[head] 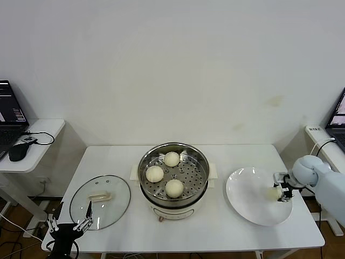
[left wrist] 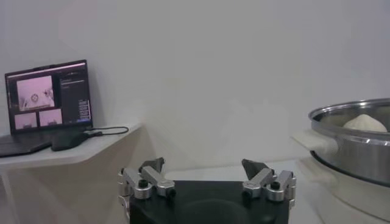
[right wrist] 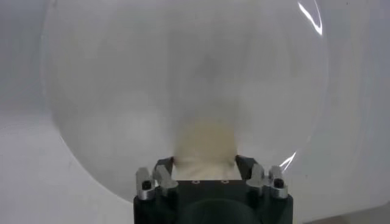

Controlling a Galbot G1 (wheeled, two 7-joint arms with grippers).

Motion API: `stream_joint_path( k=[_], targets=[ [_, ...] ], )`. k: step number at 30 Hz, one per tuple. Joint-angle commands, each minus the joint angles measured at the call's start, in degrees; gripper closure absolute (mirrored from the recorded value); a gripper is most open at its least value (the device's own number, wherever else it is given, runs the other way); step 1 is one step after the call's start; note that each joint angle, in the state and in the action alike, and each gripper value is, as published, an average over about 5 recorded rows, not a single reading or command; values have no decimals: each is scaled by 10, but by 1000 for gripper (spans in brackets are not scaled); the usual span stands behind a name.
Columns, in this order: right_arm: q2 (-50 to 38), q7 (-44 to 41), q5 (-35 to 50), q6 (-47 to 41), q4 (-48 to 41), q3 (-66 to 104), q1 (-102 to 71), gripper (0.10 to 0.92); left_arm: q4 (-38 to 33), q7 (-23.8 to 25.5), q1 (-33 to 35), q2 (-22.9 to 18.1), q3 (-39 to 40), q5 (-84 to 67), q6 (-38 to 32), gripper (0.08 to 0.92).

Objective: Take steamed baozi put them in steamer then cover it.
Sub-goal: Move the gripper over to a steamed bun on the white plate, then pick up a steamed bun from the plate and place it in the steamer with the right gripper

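At the table's centre stands the steamer [head: 173, 171], a round, shiny stainless-steel basket with a perforated floor, seated on a white pot base with side handles. Three steamed baozi lie inside it, smooth cream-white domes: one at twelve o'clock [head: 171, 158], one at nine o'clock [head: 154, 173], one at six o'clock [head: 174, 188]. A fourth baozi [head: 274, 192] sits on the flat round white plate [head: 248, 199], which lies at three o'clock from the steamer; this bun is toward the plate's three o'clock edge. The right gripper [head: 280, 192] is down on the plate with its dark fingers clamped on that fourth bun, pressing it from both sides. The cover [head: 100, 202], one round clear glass lid with a metal rim and a cream oblong handle, lies flat on the table at about eight o'clock from the steamer. The left gripper [head: 69, 224] hangs at the table's near edge, just at the cover's near rim, fingers spread wide and holding nothing.
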Motion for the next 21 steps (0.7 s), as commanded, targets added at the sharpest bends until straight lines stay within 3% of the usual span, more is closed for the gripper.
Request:
stream_joint_path(
  k=[1,12,21],
  targets=[
    [-11,-5,22,-7,22,-17,35,442,-3,0,1,0,0,0,0,177],
    [-50,-14,166,-61,132,-211,298,431,-8,0,1,-1,4,1,-1,177],
    [35,10,324,-136,193,-387,539,423,-9,-1,-3,-3,9,2,-1,177]
  ],
)
